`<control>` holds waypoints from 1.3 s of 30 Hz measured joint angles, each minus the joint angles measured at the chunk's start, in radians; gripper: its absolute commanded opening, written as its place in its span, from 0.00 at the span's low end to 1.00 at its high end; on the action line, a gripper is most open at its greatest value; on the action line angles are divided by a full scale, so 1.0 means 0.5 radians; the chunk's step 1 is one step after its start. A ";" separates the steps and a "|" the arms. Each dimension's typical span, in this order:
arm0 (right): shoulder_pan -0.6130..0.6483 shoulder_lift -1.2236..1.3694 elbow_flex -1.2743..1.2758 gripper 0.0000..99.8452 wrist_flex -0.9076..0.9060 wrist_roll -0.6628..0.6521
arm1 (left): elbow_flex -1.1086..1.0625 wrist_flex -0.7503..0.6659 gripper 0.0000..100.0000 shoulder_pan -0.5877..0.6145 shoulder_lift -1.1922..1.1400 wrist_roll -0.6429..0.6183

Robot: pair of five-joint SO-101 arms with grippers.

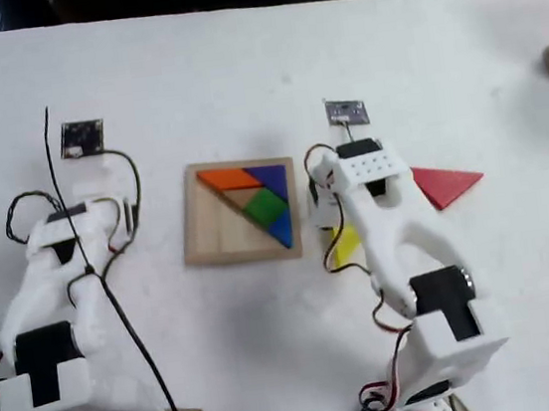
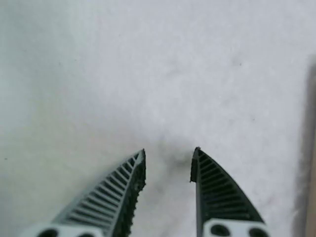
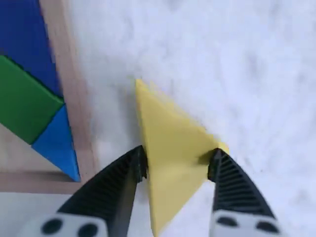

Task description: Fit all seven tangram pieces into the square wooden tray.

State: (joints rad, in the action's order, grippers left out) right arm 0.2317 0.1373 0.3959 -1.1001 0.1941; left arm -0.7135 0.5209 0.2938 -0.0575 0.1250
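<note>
Clenched on the yellow triangular tangram piece (image 3: 168, 128) with the right gripper (image 3: 178, 160), one finger against each edge, low on the white counter (image 3: 247, 59). Just beside that gripper, toward the left arm: the square wooden tray (image 3: 74, 98), holding a green square piece (image 3: 24, 103), a blue triangular piece (image 3: 57, 143) and an orange parallelogram piece (image 1: 229, 179). On the gripper's other side, a red triangular piece (image 1: 445, 184), lying apart. Over at the left gripper (image 2: 168, 160): released, fingers spread above bare counter.
</note>
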 measured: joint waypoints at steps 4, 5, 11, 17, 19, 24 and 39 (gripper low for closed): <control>0.000 -0.021 0.000 0.14 -0.012 -0.003 | 0.000 0.000 0.17 0.000 0.000 0.000; 0.000 -0.025 0.000 0.14 -0.018 -0.003 | 0.000 0.000 0.17 0.000 0.000 0.000; -0.003 -0.034 0.000 0.14 -0.049 -0.012 | 0.000 0.000 0.17 0.000 0.000 0.000; -0.089 -0.034 0.000 0.14 -0.049 -0.015 | 0.000 0.000 0.17 0.000 0.000 0.000; -0.141 -0.034 0.000 0.14 -0.049 -0.015 | 0.000 0.000 0.17 0.000 0.000 0.000; -0.301 -0.055 0.037 0.14 -0.049 -0.110 | 0.000 0.000 0.17 0.000 0.000 0.000; -0.617 -0.230 0.074 0.02 -0.049 -0.295 | 0.000 0.000 0.17 0.000 0.000 0.000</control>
State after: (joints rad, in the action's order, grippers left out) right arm -0.0767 0.0222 0.4327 -1.1247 0.0468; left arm -0.7135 0.5209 0.2938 -0.0575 0.1250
